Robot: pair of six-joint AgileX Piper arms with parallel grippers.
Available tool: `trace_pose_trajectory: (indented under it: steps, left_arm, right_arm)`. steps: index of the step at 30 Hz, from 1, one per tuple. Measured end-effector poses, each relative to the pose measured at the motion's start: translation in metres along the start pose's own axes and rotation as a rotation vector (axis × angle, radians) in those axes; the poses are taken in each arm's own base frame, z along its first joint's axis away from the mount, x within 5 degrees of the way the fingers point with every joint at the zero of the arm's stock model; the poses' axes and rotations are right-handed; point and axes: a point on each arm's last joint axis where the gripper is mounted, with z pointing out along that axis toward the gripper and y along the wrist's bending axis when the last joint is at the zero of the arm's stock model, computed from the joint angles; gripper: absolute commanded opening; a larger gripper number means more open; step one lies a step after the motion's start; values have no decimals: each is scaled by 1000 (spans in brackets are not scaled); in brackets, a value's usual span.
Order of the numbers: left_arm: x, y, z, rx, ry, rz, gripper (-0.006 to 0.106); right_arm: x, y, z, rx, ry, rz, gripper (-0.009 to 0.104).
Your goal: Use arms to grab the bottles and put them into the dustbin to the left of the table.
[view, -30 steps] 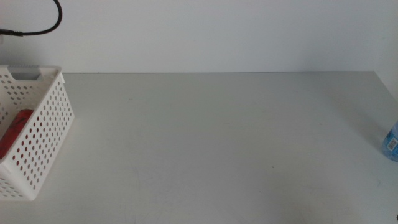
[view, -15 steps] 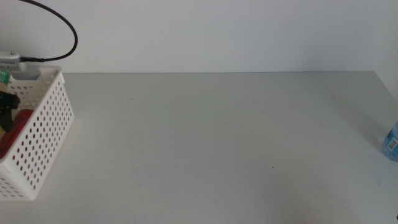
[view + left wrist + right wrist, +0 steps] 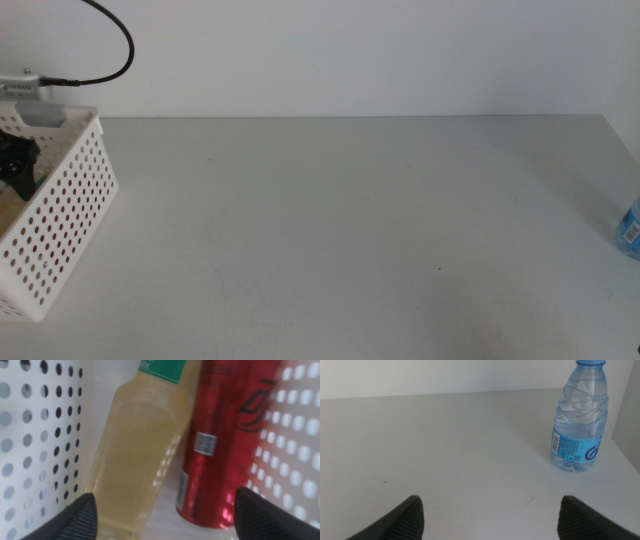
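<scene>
The white perforated dustbin [image 3: 70, 190] stands at the table's left end. My left gripper [image 3: 17, 160] hangs inside its top, open and holding nothing. In the left wrist view, the left gripper [image 3: 165, 522] is above a yellow tea bottle [image 3: 135, 455] with a green-white label and a red soda can [image 3: 225, 440], which lie side by side on the bin's floor. A clear water bottle [image 3: 580, 420] with a blue cap stands upright near the table's right edge [image 3: 630, 228]. My right gripper [image 3: 490, 522] is open, short of that bottle and well apart from it. It is out of the middle view.
The light-grey table [image 3: 350, 220] spreads wide between the bin and the water bottle. A black cable [image 3: 110, 40] loops above the bin. A white wall rises behind the table's far edge. The bin's holed walls [image 3: 35, 435] close in on both sides of the left gripper.
My left gripper has come into the middle view and moved down into the bin's top; the bin's wall now hides the red can there. Its cable has swung to the right. The water bottle has not moved.
</scene>
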Motion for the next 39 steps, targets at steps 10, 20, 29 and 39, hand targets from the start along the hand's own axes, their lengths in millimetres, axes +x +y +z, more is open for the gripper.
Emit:
trace_pose_trajectory:
  steps: [10, 20, 29, 39]
  left_arm:
    - [12, -53, -85, 44, -188, 93, 94]
    - [67, -103, -185, 96, -397, 265, 94]
    - [147, -136, -205, 255, -513, 313, 94]
    - [230, -151, -160, 392, -736, 392, 94]
  right_arm:
    - [0, 0, 0, 0, 0, 0, 71]
    - [0, 0, 0, 0, 0, 0, 71]
    - [0, 0, 0, 0, 0, 0, 71]
    - [0, 0, 0, 0, 0, 0, 71]
